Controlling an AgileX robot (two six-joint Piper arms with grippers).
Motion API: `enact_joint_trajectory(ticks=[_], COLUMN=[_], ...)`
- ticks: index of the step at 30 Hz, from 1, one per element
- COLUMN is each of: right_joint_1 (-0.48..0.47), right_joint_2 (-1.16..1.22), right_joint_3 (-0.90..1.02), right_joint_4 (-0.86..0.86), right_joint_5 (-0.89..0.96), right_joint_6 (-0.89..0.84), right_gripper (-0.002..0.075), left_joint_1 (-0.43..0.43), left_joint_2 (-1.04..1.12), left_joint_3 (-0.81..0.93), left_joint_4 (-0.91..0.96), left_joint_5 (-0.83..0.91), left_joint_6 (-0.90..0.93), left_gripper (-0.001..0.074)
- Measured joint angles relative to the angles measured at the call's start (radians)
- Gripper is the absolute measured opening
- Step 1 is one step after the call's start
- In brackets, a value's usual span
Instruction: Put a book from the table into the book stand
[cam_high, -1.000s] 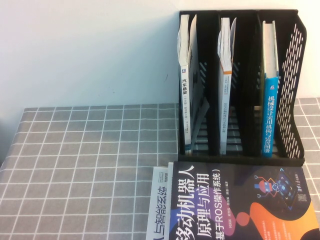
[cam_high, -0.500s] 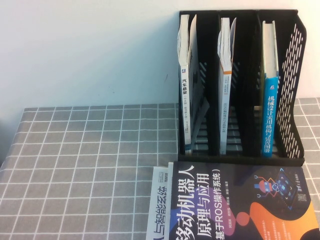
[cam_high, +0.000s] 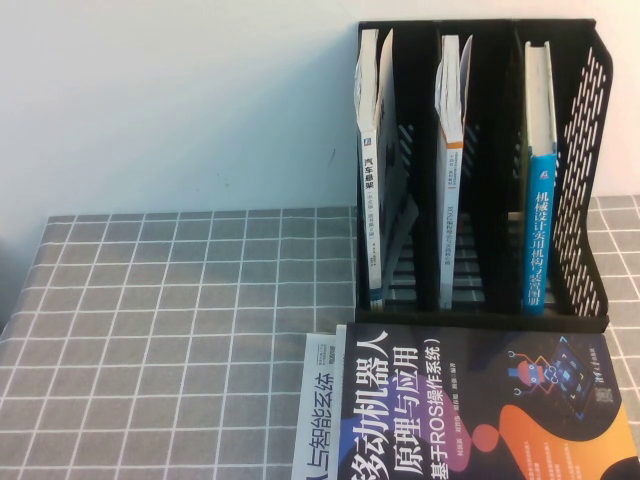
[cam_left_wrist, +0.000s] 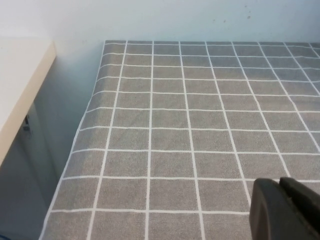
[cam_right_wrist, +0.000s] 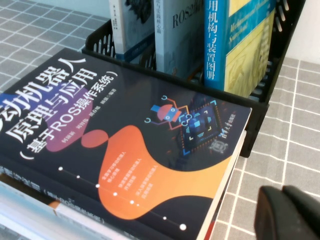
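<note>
The table (cam_high: 180, 300) is covered in matt grey woven-looking cloth printed with a white grid. The book stand (cam_high: 590, 180) is black plastic, faintly shiny, its side walls perforated like mesh. The book (cam_high: 538, 230) in the stand's right compartment has a smooth paper cover with a blue spine. The dark robot book (cam_high: 480, 410) lying on other books has a glossy printed cover. The left gripper (cam_left_wrist: 287, 210) and the right gripper (cam_right_wrist: 290, 215), each low over the table, look like matt black plastic.

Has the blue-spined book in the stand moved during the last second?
No. In the high view the book stands in the same right compartment of the book stand. The left gripper and right gripper hang apart from it.
</note>
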Motion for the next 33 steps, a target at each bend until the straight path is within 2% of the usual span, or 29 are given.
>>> enact_joint_trajectory(ticks=[7,33], right_joint_1=[0.0,0.0], right_joint_2=[0.0,0.0], right_joint_3=[0.0,0.0], right_joint_4=[0.0,0.002], right_joint_5=[0.0,0.0], right_joint_6=[0.0,0.0], right_gripper=[-0.0003,-0.0003], left_joint_1=[0.0,0.0], left_joint_2=[0.0,-0.002], left_joint_3=[0.0,0.0], left_joint_4=[-0.054,-0.058], left_joint_5=[0.002,0.002], left_joint_6=[-0.027,0.016], left_gripper=[-0.0003,-0.0003])
